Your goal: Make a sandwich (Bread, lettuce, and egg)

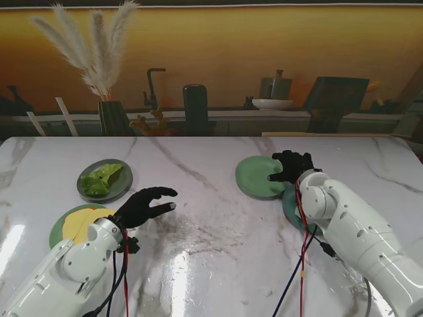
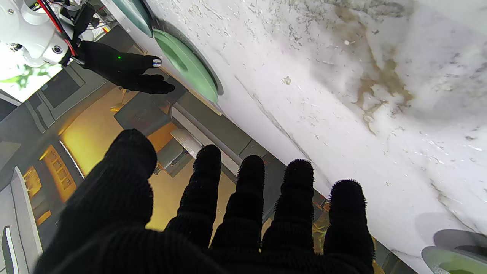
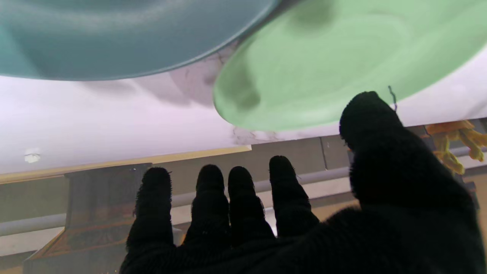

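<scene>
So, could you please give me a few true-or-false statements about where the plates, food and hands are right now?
1. The lettuce lies on the grey plate. True.
2. The left hand grips the lettuce. False: it is open over bare table, holding nothing.
3. The right hand is at the light green plate. True.
4. That light green plate carries food. False: it is bare.
5. A teal plate sits beside the light green one. True.

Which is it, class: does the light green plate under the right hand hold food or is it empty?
Empty. The light green plate shows only bare surface in the stand and right wrist views; the right hand hovers open over its edge.
</scene>
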`<state>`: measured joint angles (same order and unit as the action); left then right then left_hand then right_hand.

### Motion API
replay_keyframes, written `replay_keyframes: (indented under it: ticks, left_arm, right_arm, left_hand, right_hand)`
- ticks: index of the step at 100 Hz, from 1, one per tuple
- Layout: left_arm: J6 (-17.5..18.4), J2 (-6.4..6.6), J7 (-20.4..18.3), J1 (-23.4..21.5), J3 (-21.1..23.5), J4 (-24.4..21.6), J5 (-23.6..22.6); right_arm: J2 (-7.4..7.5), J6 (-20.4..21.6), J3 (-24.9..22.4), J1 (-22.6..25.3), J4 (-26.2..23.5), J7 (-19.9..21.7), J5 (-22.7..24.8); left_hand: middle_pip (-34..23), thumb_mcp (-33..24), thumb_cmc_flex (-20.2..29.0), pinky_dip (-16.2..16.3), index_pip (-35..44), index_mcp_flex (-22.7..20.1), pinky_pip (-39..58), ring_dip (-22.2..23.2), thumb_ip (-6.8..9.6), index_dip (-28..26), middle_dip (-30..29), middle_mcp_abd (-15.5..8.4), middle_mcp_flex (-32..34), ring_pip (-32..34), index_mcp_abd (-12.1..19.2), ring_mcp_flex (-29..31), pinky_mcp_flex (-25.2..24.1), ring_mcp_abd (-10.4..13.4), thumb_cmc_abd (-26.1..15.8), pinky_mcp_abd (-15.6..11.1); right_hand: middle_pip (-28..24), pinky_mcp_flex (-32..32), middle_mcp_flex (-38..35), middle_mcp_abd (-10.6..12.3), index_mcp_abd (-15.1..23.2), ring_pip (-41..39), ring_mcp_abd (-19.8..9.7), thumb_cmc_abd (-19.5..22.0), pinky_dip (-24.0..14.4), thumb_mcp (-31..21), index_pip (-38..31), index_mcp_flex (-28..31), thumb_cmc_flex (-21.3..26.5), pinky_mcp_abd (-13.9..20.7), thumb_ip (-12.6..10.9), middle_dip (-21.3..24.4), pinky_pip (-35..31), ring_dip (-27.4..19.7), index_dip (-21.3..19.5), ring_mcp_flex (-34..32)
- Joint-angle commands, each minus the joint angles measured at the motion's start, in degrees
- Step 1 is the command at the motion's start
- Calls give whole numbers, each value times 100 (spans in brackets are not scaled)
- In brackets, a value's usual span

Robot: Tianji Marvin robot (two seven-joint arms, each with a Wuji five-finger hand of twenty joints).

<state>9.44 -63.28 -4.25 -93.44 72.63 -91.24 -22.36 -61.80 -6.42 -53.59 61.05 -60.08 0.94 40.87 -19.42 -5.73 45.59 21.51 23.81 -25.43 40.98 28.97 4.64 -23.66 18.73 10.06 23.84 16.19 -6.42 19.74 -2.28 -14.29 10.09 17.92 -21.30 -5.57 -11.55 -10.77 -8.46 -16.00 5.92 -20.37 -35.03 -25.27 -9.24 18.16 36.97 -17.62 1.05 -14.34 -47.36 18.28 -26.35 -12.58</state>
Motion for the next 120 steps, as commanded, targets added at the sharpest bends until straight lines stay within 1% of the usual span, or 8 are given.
replay_keyframes:
  ticks: [1, 14, 17, 36, 58, 75, 88, 120]
  left_arm:
    - [-54, 1, -13, 22, 1, -26, -9]
    - [-72, 7, -36, 30, -5, -31, -22]
    - [-77, 8, -43, 30, -4, -34, -26]
    - [-111, 15, -62, 18, 12, -67, -65]
    - [-109, 13, -44, 25, 3, -73, -84]
    - [-116, 12, -44, 23, -6, -79, -77]
    - [-113, 8, -23, 12, 15, -79, -83]
    - [-132, 5, 2, -6, 36, -101, -110]
  right_arm:
    - [-164, -73, 54, -187, 112, -1, -92]
    - [-248, -224, 312, -436, 464, -47, -332]
    - [-272, -261, 361, -484, 543, -69, -392]
    - [-399, -394, 612, -717, 918, -175, -689]
    - [-480, -417, 807, -827, 1094, -235, -839]
    - [-523, -407, 952, -880, 1168, -221, -931]
    - [-572, -398, 1019, -899, 1241, -218, -1060]
    - [-653, -359, 1165, -919, 1375, -239, -1237]
  left_hand:
    - [85, 74, 17, 42, -26, 4, -28, -13, 29, -24, 35, -20, 41, -68, 121, -12, -105, 103, -7, 28]
    - [88, 78, 14, 44, -24, 3, -31, -13, 28, -25, 33, -17, 46, -70, 122, -12, -104, 95, -3, 28]
    - [85, 79, 11, 45, -23, 2, -32, -13, 27, -26, 35, -18, 49, -69, 120, -10, -104, 88, -1, 28]
    - [81, 77, 13, 50, -20, 0, -35, -11, 31, -27, 37, -27, 54, -68, 131, -5, -103, 99, -4, 28]
    - [82, 78, 7, 53, -18, 2, -37, -12, 31, -29, 38, -21, 50, -71, 125, -8, -103, 103, -7, 28]
    - [80, 72, 17, 56, -13, -2, -38, -11, 34, -31, 38, -28, 50, -70, 124, -3, -103, 109, -5, 28]
    - [84, 71, 14, 57, -10, -2, -44, -13, 35, -32, 37, -37, 42, -75, 129, -14, -103, 110, -9, 42]
    - [75, 70, 15, 55, -5, -13, -65, -10, 35, -33, 41, -18, 56, -73, 125, -12, -108, 107, -5, 38]
  right_hand:
    - [194, -191, 199, -37, -116, 33, -121, -141, -198, -98, 210, -200, -75, 37, -7, 127, 17, -69, 117, 286]
    - [427, -261, 233, -24, -108, 23, -154, -188, -285, -129, 339, -342, -134, 40, 8, 205, 183, -53, 175, 453]
    - [568, -235, 216, -28, -126, 10, -159, -218, -656, -197, 463, -341, -169, 52, 24, 159, 377, -49, 230, 487]
    - [526, -247, 193, -29, -215, -119, -156, -317, -887, -194, 468, -322, -133, 70, 24, 104, 317, 30, 235, 458]
    - [-511, -137, 225, 19, -417, -1125, -186, -502, -1589, -203, 46, -14, 18, 186, 28, -751, -333, 755, 84, 381]
    - [-1080, -43, 228, 30, -533, -1689, -168, -594, -1895, -199, -120, 216, 152, 258, 15, -1230, -876, 1110, -17, 160]
    - [-1220, 490, 207, 5, -568, -1926, -159, -604, -1949, -196, -176, 314, 185, 351, 10, -1275, -1272, 1229, -67, -3]
    - [-1543, 977, -66, -36, -564, -2273, -124, -664, -1711, -175, -323, 556, 348, 417, -7, -1360, -1539, 1342, -164, -342]
